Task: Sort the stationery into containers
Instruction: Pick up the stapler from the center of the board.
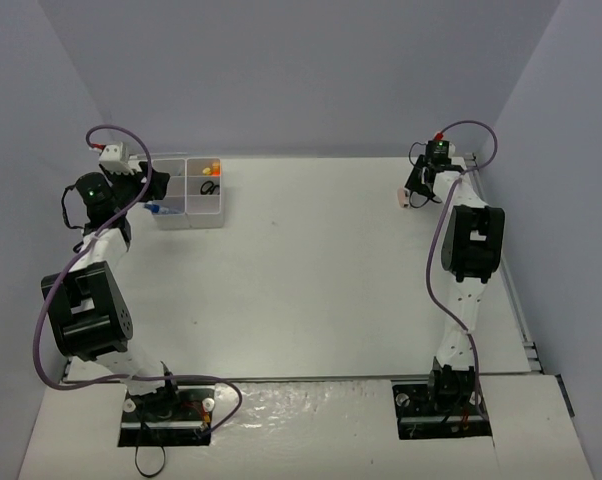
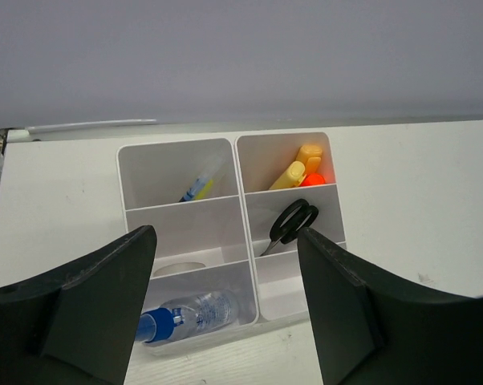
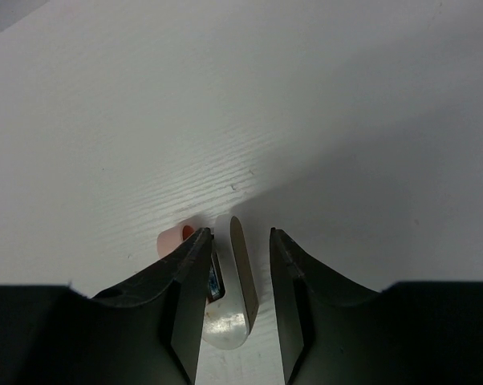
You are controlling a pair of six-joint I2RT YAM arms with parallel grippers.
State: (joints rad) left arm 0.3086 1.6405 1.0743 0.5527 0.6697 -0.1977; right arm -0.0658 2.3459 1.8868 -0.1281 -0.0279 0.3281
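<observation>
The white six-compartment tray (image 2: 240,200) holds black-handled scissors (image 2: 292,222), a yellow stick (image 2: 290,174) beside an orange marker (image 2: 312,180), a thin pencil (image 2: 197,188), a clear tape ring (image 2: 177,267) and a blue-capped bottle (image 2: 189,313). My left gripper (image 2: 225,305) is open well above the tray's left side, holding nothing. At the far right, my right gripper (image 3: 237,234) straddles a white-and-pink piece (image 3: 243,273) lying on the table. Its left finger (image 3: 189,273) touches the piece. A gap remains at the right finger (image 3: 286,273).
The tray stands at the table's far left, near the back wall. The pink piece (image 1: 405,198) lies near the far right corner, close to the table's right edge. White tabletop (image 1: 311,270) stretches between the two arms.
</observation>
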